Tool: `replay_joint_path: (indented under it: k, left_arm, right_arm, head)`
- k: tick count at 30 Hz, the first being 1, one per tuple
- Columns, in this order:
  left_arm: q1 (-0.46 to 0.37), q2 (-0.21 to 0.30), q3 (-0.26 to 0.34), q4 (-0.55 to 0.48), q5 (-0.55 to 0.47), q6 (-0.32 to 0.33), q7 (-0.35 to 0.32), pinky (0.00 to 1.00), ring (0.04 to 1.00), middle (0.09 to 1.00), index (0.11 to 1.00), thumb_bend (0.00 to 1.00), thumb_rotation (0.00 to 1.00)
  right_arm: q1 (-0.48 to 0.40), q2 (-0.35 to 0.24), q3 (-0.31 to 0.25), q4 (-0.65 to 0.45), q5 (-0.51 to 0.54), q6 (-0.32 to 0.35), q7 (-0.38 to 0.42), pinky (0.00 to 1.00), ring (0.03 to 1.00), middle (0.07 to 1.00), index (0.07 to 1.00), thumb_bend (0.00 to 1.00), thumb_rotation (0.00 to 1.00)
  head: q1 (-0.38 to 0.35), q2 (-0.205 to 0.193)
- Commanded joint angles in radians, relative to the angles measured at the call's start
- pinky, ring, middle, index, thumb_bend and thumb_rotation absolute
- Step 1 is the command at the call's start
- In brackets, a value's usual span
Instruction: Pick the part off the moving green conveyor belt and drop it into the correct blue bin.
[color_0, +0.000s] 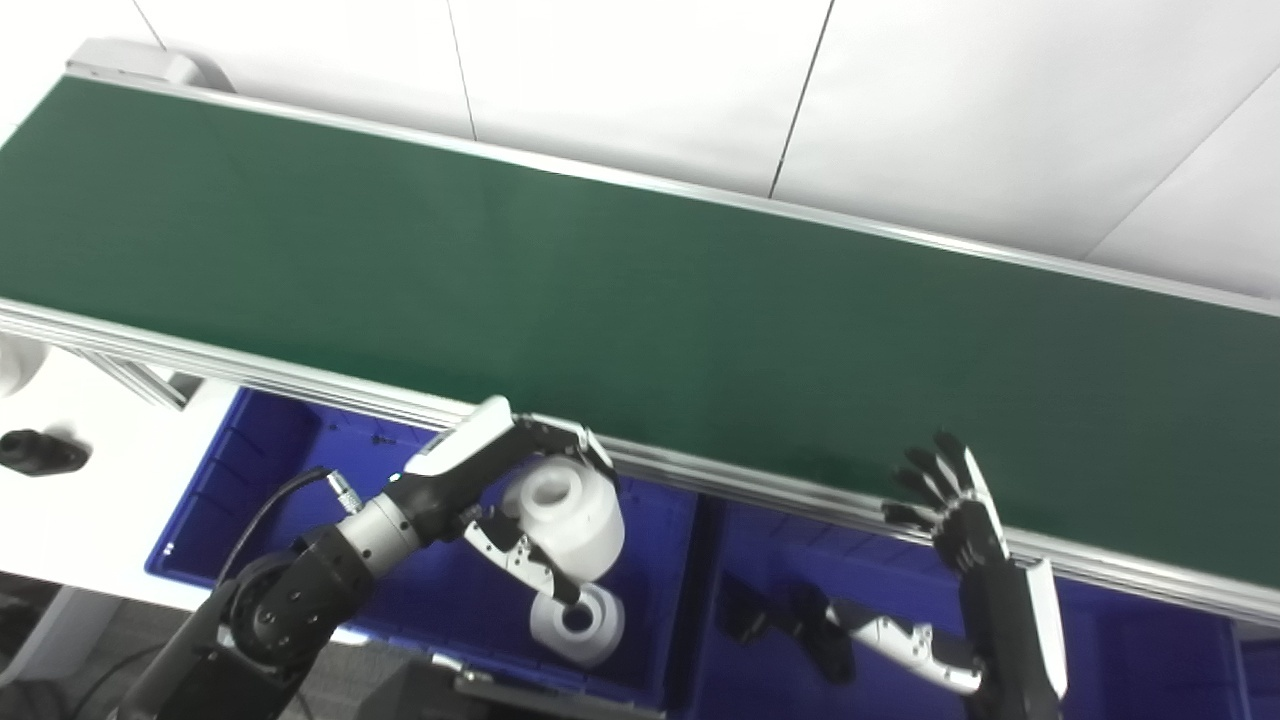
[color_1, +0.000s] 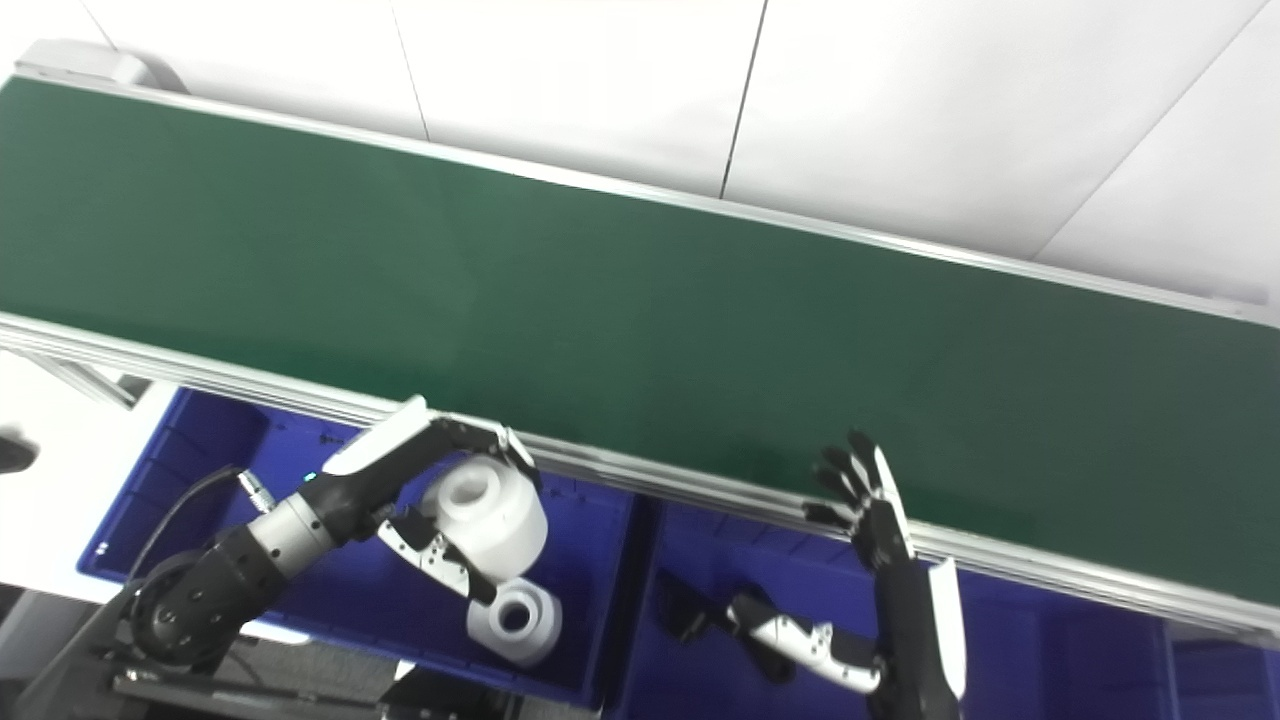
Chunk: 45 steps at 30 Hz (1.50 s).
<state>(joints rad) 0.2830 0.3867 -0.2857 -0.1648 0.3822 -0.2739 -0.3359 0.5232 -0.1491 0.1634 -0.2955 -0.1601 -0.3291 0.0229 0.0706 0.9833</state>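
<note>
I find the left hand (color_0: 520, 500) closed around the white cylindrical part (color_0: 565, 515), fingers over its top and thumb beneath, holding it clear of the green conveyor belt (color_0: 640, 300) and above the left blue bin (color_0: 250, 470). The part's bore faces up and toward the belt, so I judge its long axis tilted rather than upright. Directly below it, and slightly nearer the camera, a second white part (color_0: 580, 625) of the same form lies on the bin floor; I cannot tell whether the held part touches it, though a gap appears in the right eye view. That vertical relation governs the coming move: I judge the release needs only an opening of the fingers, the part being already inside the bin's outline. The matching piece below suggests this is the correct bin. The left forearm enters low from the left, wrist angled upward toward the belt rail. The right hand (color_0: 950, 500) stands with fingers spread wide, holding nothing, at the near rail of the belt above the right blue bin (color_0: 1120, 640), well apart from the part. The belt surface in view carries no part.
</note>
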Motion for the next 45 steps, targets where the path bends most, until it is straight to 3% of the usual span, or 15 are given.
replay_joint_path:
  k: [1, 7, 8, 10, 11, 12, 13, 14, 15, 19, 26, 35, 38, 41, 45]
  left_arm:
    - [-0.028, 0.010, -0.019, -0.066, 0.058, 0.062, -0.036, 0.53, 0.465, 0.522, 0.475, 0.50, 0.00]
    - [-0.033, -0.007, -0.081, -0.141, 0.214, 0.207, -0.105, 0.50, 0.441, 0.532, 0.494, 0.49, 0.00]
    - [-0.035, -0.008, -0.099, -0.156, 0.265, 0.237, -0.124, 0.50, 0.513, 0.526, 0.487, 0.50, 0.00]
    - [-0.049, 0.001, -0.144, -0.184, 0.376, 0.273, -0.176, 0.54, 0.608, 0.656, 0.497, 0.49, 0.06]
    - [-0.053, 0.004, -0.159, -0.191, 0.408, 0.282, -0.191, 0.60, 0.652, 0.687, 0.618, 0.46, 0.38]
    - [-0.062, 0.005, -0.188, -0.206, 0.487, 0.303, -0.237, 0.61, 0.667, 0.697, 0.660, 0.45, 0.49]
    - [-0.068, 0.005, -0.208, -0.216, 0.541, 0.320, -0.270, 0.74, 0.728, 0.734, 0.727, 0.55, 0.74]
    - [-0.072, -0.001, -0.224, -0.226, 0.592, 0.340, -0.306, 0.82, 0.767, 0.757, 0.769, 0.60, 0.89]
    - [-0.075, -0.005, -0.234, -0.232, 0.623, 0.353, -0.329, 0.90, 0.818, 0.807, 0.810, 0.68, 0.97]
    - [-0.066, -0.017, -0.228, -0.235, 0.639, 0.357, -0.332, 0.99, 0.910, 0.905, 0.880, 0.79, 1.00]
    - [-0.036, -0.001, -0.191, -0.237, 0.537, 0.285, -0.229, 1.00, 0.984, 0.992, 0.937, 0.85, 1.00]
    - [0.050, -0.057, -0.090, -0.196, 0.229, 0.148, -0.013, 0.93, 0.973, 1.000, 0.978, 0.86, 0.85]
    - [0.071, -0.080, -0.060, -0.175, 0.084, 0.114, 0.012, 0.91, 0.977, 1.000, 0.966, 0.86, 0.79]
    - [0.080, -0.099, -0.047, -0.135, -0.073, 0.026, 0.027, 0.88, 0.957, 0.995, 0.951, 0.84, 0.72]
    - [0.092, -0.125, -0.052, -0.091, -0.162, -0.071, 0.050, 0.89, 0.957, 0.992, 0.957, 0.83, 0.67]
  right_arm:
    - [0.000, -0.005, -0.011, -0.051, 0.016, 0.012, 0.012, 0.69, 0.841, 0.888, 0.960, 0.86, 0.35]
    - [-0.006, -0.013, -0.022, -0.078, 0.041, 0.034, 0.031, 0.68, 0.834, 0.881, 0.955, 0.86, 0.34]
    - [-0.008, -0.016, -0.024, -0.080, 0.045, 0.037, 0.034, 0.68, 0.833, 0.880, 0.954, 0.86, 0.34]
    - [-0.011, -0.018, -0.027, -0.085, 0.052, 0.044, 0.041, 0.68, 0.833, 0.879, 0.954, 0.86, 0.34]
    - [-0.011, -0.018, -0.029, -0.087, 0.055, 0.046, 0.044, 0.67, 0.831, 0.878, 0.954, 0.86, 0.34]
    - [-0.013, -0.020, -0.029, -0.091, 0.056, 0.049, 0.048, 0.67, 0.830, 0.878, 0.953, 0.86, 0.33]
    - [-0.014, -0.021, -0.030, -0.093, 0.056, 0.051, 0.051, 0.67, 0.822, 0.876, 0.956, 0.86, 0.33]
    - [-0.014, -0.022, -0.030, -0.095, 0.059, 0.053, 0.055, 0.67, 0.816, 0.874, 0.957, 0.85, 0.33]
    - [-0.015, -0.023, -0.030, -0.097, 0.062, 0.054, 0.058, 0.67, 0.813, 0.870, 0.956, 0.85, 0.33]
    - [-0.007, -0.020, -0.031, -0.102, 0.068, 0.056, 0.065, 0.67, 0.814, 0.873, 0.957, 0.85, 0.33]
    - [0.005, -0.012, -0.025, -0.104, 0.058, 0.057, 0.064, 0.67, 0.828, 0.881, 0.958, 0.85, 0.33]
    - [0.019, 0.000, -0.023, -0.097, 0.037, 0.048, 0.062, 0.68, 0.833, 0.881, 0.956, 0.86, 0.35]
    - [0.025, 0.002, -0.024, -0.091, 0.025, 0.037, 0.058, 0.68, 0.828, 0.875, 0.954, 0.86, 0.35]
    - [0.030, -0.002, -0.020, -0.088, 0.021, 0.033, 0.062, 0.67, 0.828, 0.881, 0.958, 0.86, 0.35]
    - [0.045, -0.007, -0.009, -0.091, -0.003, 0.038, 0.069, 0.69, 0.831, 0.882, 0.953, 0.86, 0.37]
  head:
    - [0.008, 0.007]
    - [0.022, 0.027]
    - [0.027, 0.029]
    - [0.034, 0.031]
    - [0.035, 0.031]
    - [0.038, 0.030]
    - [0.038, 0.031]
    - [0.039, 0.032]
    - [0.039, 0.032]
    - [0.040, 0.026]
    - [0.024, 0.021]
    - [0.010, 0.005]
    - [-0.003, -0.007]
    - [-0.019, -0.016]
    - [-0.067, -0.032]
